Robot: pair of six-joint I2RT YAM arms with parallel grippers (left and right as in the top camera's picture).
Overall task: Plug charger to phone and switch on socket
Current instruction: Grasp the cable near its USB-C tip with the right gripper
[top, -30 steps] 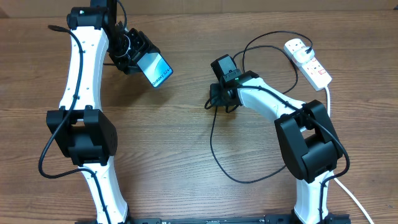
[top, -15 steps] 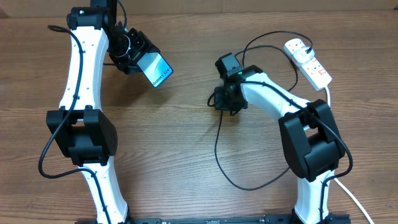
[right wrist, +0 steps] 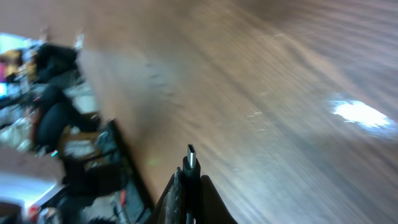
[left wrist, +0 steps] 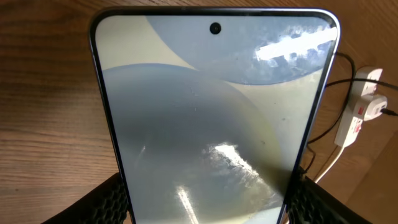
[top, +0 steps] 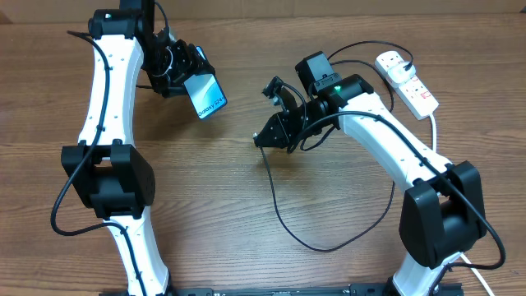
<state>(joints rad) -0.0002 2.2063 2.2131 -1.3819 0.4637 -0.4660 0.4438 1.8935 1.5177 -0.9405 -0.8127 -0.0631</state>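
My left gripper is shut on the phone, held above the table's back left with its lit blue screen up; the screen fills the left wrist view, fingers on both side edges. My right gripper is shut on the charger's connector tip, which sticks out beyond the fingers with its metal end free, lifted above the table centre. The black charger cable hangs from it and loops over the table. The white socket lies at the back right, also seen in the left wrist view.
The socket's thick white cord runs down the right side. The right arm's base and left arm's base stand near the front. The right wrist view is blurred.
My right gripper has lifted off the table with the connector tip and swung left toward the phone, pulling the cable loop along. The left gripper and phone have hardly moved.
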